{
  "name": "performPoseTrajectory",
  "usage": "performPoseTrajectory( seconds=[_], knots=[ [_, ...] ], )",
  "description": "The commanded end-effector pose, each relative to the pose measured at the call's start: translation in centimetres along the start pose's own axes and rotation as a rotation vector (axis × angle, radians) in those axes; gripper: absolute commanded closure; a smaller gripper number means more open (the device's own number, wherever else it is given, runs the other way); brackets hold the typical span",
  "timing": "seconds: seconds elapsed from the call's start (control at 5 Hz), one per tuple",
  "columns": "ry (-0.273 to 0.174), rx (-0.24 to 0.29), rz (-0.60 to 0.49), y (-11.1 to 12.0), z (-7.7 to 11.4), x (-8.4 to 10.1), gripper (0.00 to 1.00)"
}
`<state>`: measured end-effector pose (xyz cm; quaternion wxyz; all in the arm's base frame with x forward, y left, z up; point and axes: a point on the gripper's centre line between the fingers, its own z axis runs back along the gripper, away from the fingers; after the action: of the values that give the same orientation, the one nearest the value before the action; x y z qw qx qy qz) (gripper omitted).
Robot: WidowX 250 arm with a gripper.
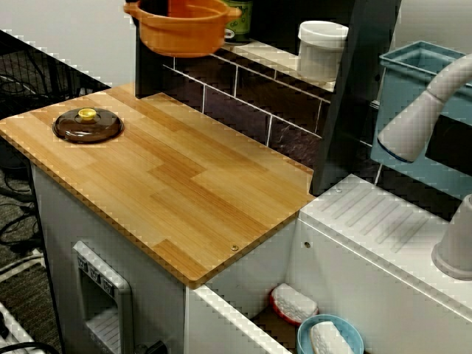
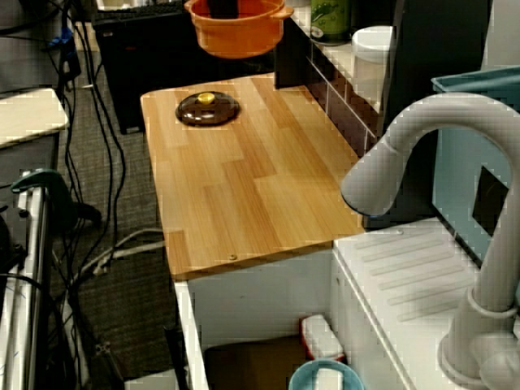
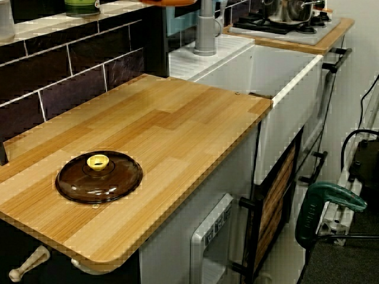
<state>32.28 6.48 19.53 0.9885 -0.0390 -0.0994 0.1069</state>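
An orange pot [image 1: 181, 31] with two side handles hangs in the air above the far end of the wooden counter [image 1: 184, 184]. In the view from the side, the same pot [image 2: 236, 31] sits at the top edge. The gripper [image 1: 177, 6] is only a dark shape reaching down into the pot, and it appears shut on the rim. Most of the gripper [image 2: 223, 6] is cut off by the frame. A brown glass lid [image 1: 87, 125] with a yellow knob lies flat on the counter, below and in front of the pot. In the low view along the counter the lid [image 3: 99, 176] is close by.
A tiled back wall carries a shelf with a white cup [image 1: 321, 48] and a green can [image 2: 329, 18]. A grey faucet [image 2: 406, 154] arches over the white sink [image 1: 243, 324], which holds a blue bowl [image 1: 330, 338] and a red-rimmed item [image 1: 293, 304]. A stove with a metal pot [image 3: 290, 10] lies beyond.
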Motion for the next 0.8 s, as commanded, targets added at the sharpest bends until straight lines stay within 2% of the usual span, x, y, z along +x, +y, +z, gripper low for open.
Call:
performPoseTrajectory(
  seconds=[0.0,0.6],
  knots=[
    [-0.050,-0.001,-0.020,-1.9,0.5,-2.3,1.00],
    [-0.014,0.033,0.009,-1.7,-4.8,-2.2,1.00]
  ],
)
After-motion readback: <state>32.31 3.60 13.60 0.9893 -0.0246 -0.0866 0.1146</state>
